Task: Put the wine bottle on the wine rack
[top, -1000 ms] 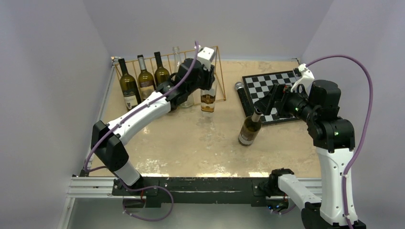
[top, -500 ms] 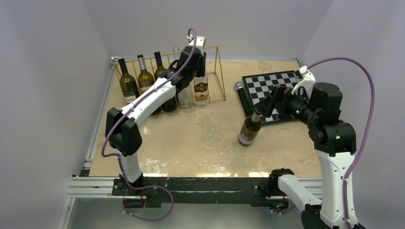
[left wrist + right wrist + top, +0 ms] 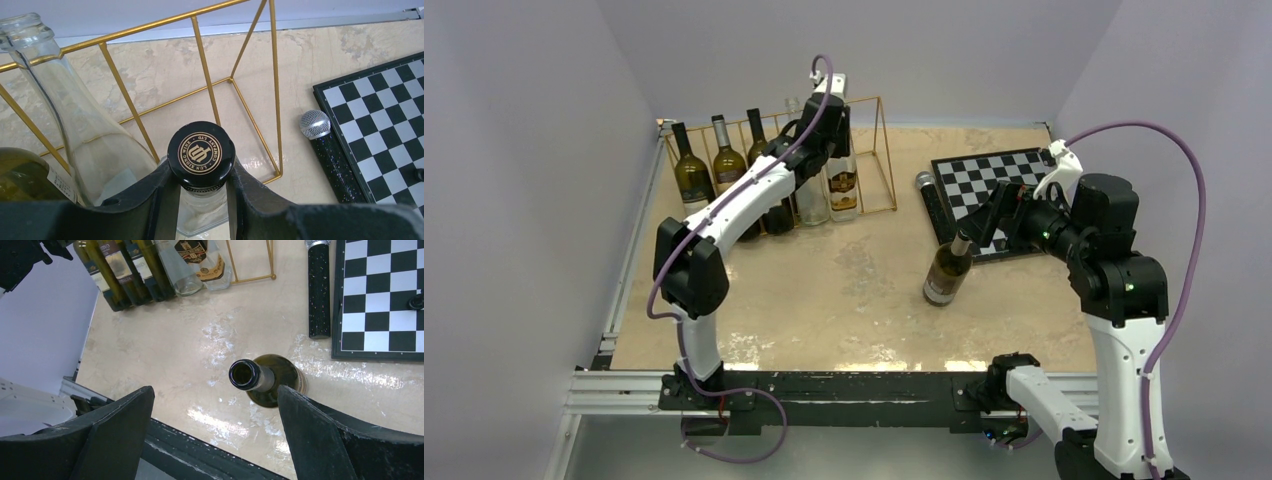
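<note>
You have six bottles in view, one wine rack (image 3: pixel 274 75), one chessboard (image 3: pixel 989 175) and one microphone (image 3: pixel 332 160). Five bottles stand at the wine rack. Three dark bottles (image 3: pixel 692 180) are at its left end, then comes one uncapped clear bottle (image 3: pixel 80 125), then the capped bottle (image 3: pixel 201 154), which is clear glass with a black cap.

Your left fingers (image 3: pixel 167 187) are clenched on the capped bottle's neck just under the cap. They hold it upright in the rack's right part, just beside the clear bottle.

The sixth, the open bottle (image 3: pixel 272 380), stands upright on the counter (image 3: pixel 854 290) near the chessboard's near corner. Your right fingers (image 3: pixel 125 425) are spread wide on either side of its mouth and touch nothing. The microphone lies just beside the chessboard's left edge.

From above, the left arm covers much of the third dark bottle and the clear bottle. The left fingers leave the capped bottle's base in view, down at the counter. The bottle labels are too small to read.
</note>
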Robot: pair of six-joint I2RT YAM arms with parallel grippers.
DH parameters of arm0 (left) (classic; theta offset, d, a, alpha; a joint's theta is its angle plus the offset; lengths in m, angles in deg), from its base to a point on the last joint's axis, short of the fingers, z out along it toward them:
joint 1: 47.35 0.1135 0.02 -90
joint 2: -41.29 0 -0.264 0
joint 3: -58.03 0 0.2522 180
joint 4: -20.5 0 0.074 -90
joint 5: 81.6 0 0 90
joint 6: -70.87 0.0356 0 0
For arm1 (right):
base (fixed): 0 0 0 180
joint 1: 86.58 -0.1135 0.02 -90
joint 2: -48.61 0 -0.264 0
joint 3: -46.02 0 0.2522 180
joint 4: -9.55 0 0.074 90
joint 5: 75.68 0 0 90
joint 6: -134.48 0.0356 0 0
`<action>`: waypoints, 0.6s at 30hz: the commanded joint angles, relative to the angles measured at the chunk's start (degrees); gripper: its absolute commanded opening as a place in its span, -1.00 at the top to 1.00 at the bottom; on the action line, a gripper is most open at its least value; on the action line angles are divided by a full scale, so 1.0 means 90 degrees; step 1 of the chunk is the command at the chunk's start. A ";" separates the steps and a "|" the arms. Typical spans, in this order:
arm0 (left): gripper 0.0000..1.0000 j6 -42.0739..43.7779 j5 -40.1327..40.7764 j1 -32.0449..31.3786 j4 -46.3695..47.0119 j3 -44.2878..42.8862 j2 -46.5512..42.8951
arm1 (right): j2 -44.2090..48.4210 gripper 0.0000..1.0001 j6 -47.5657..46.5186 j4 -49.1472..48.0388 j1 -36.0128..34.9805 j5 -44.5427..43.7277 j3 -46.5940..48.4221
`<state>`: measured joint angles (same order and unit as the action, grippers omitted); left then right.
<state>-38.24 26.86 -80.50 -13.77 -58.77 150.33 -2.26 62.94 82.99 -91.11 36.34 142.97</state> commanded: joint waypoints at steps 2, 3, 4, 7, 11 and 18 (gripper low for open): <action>1.00 -0.0383 -0.0280 0.0310 0.0375 -0.0616 0.0061 | 0.0046 -0.98 -0.0066 -0.0069 0.0014 -0.0026 -0.0018; 1.00 -0.0410 -0.0333 0.0340 0.0314 -0.0628 0.0103 | 0.0047 -0.98 -0.0067 -0.0067 0.0007 -0.0025 -0.0027; 1.00 -0.0423 -0.0423 0.0363 0.0271 -0.0643 0.0142 | 0.0041 -0.97 -0.0068 -0.0064 0.0010 -0.0032 -0.0028; 1.00 -0.0496 -0.0671 0.0477 0.0196 -0.0649 0.0276 | 0.0026 -0.98 -0.0068 -0.0064 0.0015 -0.0048 -0.0038; 0.99 -0.0562 -0.0965 0.0584 0.0156 -0.0678 0.0532 | 0.0018 -0.98 -0.0009 -0.0058 0.0011 -0.0047 -0.0094; 0.93 -0.0470 -0.1089 0.0636 0.0215 -0.0911 0.1122 | 0.0074 -0.97 0.0214 -0.0181 0.0006 0.0053 -0.0324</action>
<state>-42.09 19.60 -74.82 -12.48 -64.61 157.37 -2.09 63.79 82.90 -91.11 36.38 140.46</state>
